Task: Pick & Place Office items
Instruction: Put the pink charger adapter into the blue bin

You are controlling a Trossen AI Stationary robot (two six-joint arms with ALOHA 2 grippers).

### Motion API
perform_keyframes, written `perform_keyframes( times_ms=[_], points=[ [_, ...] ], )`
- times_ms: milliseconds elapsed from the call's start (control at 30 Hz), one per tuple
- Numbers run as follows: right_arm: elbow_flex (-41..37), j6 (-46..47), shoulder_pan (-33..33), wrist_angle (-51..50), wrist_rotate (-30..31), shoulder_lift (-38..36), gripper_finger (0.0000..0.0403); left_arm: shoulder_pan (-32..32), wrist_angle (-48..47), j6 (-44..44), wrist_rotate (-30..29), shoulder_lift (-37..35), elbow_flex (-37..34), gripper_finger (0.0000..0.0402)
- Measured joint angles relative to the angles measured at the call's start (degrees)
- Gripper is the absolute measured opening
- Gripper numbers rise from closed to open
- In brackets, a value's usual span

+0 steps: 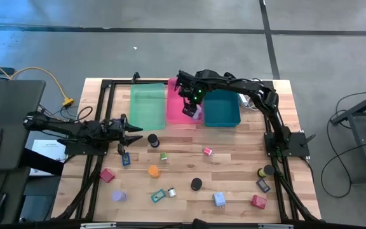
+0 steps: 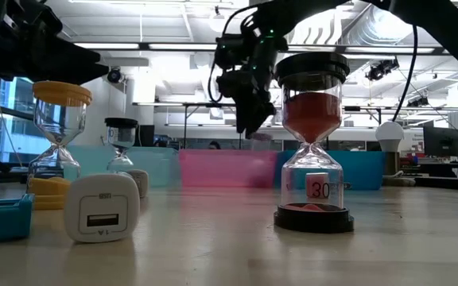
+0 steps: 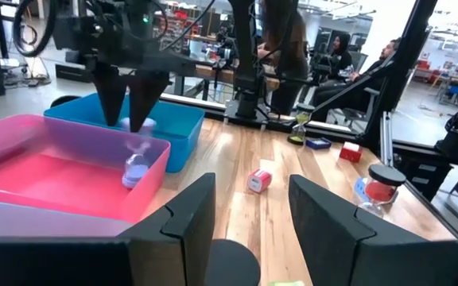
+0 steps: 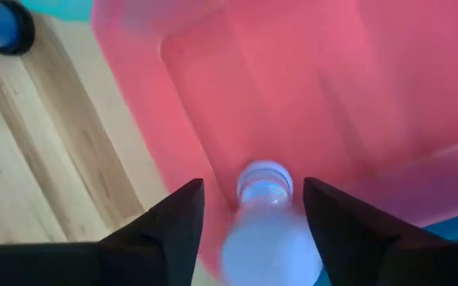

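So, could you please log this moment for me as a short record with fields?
right gripper: over the pink tray, fingers apart
falling item: pale purple hourglass just below the fingers, dropping into the pink tray
left gripper: waiting high over the table, in front of the green tray, fingers apart, holding nothing
teal tray: on the pink tray's right side
items left on table: red-sand hourglass, white charger, among others

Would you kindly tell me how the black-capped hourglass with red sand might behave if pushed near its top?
The hourglass stands upright, tall over a modest base, so a high push would probably tip it. Its caps look round, so once down it may roll. The clear bulbs look smooth and thin at the waist, so it is likely slippery and fragile.
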Motion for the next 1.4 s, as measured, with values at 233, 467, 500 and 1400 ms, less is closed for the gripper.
perform_keyframes(
  times_ms=[233, 467, 500, 1400],
  points=[
    [0.0, -2.5, 0.2, 3.7, 3.1, -1.5, 0.0203, 0.0, 0.0, 0.0, 0.0, 1.9, 0.0, 0.0156],
    [1.2, -3.0, 1.3, 2.1, 7.0, -7.9, 0.0208, 0.0, 0.4, 0.0, -0.1, 2.3, 0.0, 0.0156],
    [1.2, -3.0, 1.5, 1.7, 6.8, -9.4, 0.0208, 0.0, 0.6, 0.0, -0.1, 2.3, 0.0, 0.0156],
    [-6.7, 17.7, 30.5, -22.3, 18.3, -22.2, 0.0205, 0.0, 0.5, -1.7, 0.0, 2.3, 0.0, 0.0156]
  ],
)
